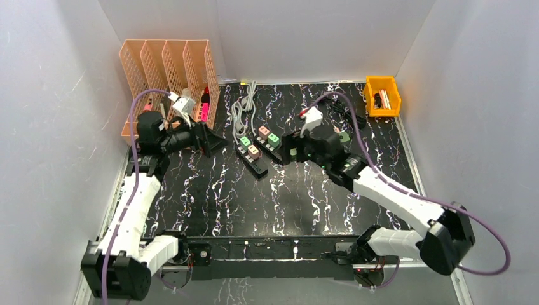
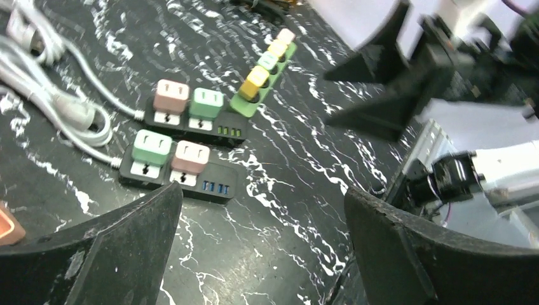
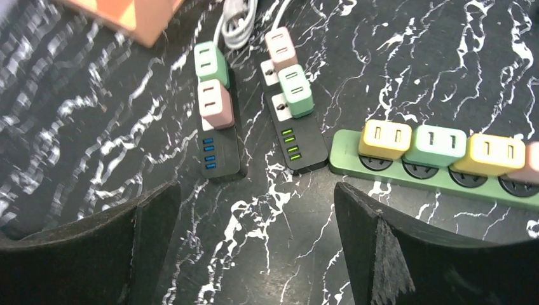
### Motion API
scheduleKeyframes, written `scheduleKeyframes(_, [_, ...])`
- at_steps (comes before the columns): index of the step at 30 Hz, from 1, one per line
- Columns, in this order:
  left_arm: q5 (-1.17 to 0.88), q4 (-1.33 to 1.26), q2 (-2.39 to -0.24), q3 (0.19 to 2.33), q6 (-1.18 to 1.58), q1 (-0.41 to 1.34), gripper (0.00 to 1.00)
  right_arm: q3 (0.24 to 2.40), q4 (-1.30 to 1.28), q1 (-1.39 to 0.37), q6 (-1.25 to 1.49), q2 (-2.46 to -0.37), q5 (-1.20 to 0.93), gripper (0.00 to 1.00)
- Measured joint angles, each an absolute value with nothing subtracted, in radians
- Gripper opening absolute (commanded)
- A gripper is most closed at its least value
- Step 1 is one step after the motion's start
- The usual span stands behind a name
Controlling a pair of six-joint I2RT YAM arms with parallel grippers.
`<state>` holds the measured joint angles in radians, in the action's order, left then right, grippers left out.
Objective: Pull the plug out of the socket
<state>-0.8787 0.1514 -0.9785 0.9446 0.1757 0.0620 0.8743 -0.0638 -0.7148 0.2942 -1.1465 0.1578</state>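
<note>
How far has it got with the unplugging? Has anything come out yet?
Done: nothing visible; the plugs on both black strips and the green strip sit plugged in. In hand: nothing; left claw and right claw hover open and empty. Left: grab a plug and pull it out.

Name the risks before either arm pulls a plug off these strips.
The left pincer and right pincer are open and empty, so the black strip with blue ports lies unpinned: pulling its pink plug may lift the strip too. The green plug sits right beside it; a wide grasp may catch both.
</note>
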Motion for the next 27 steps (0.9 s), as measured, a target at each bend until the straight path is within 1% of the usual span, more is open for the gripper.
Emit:
scheduleKeyframes(3, [-0.801,0.118,-1.074,0.942,0.238,0.062,0.98,0.906,-0.063,-0.798,0.229,-1.239,0.204,0.88])
scheduleKeyframes(7, [-0.674,0.054,-1.195,0.891,0.369,0.062,0.98,0.92,-0.062,-0.826,0.178,-1.369,0.214,0.82])
scheduleKeyframes(12, [-0.551,-0.018,-1.255,0.779,0.504,0.073,0.98,0.921,-0.05,-0.825,0.133,-1.448,0.164,0.82])
scheduleKeyframes(17, [-0.473,-0.077,-1.257,0.729,0.582,0.085,0.98,0.95,0.005,-0.825,0.093,-1.504,0.068,0.8])
scheduleKeyframes(25, [-0.421,-0.166,-1.294,0.694,0.655,0.095,0.98,1.103,0.081,-0.825,0.07,-1.689,-0.001,0.78])
scheduleKeyframes(27, [-0.417,-0.184,-1.308,0.683,0.668,0.097,0.98,1.138,0.084,-0.825,0.065,-1.732,-0.004,0.76])
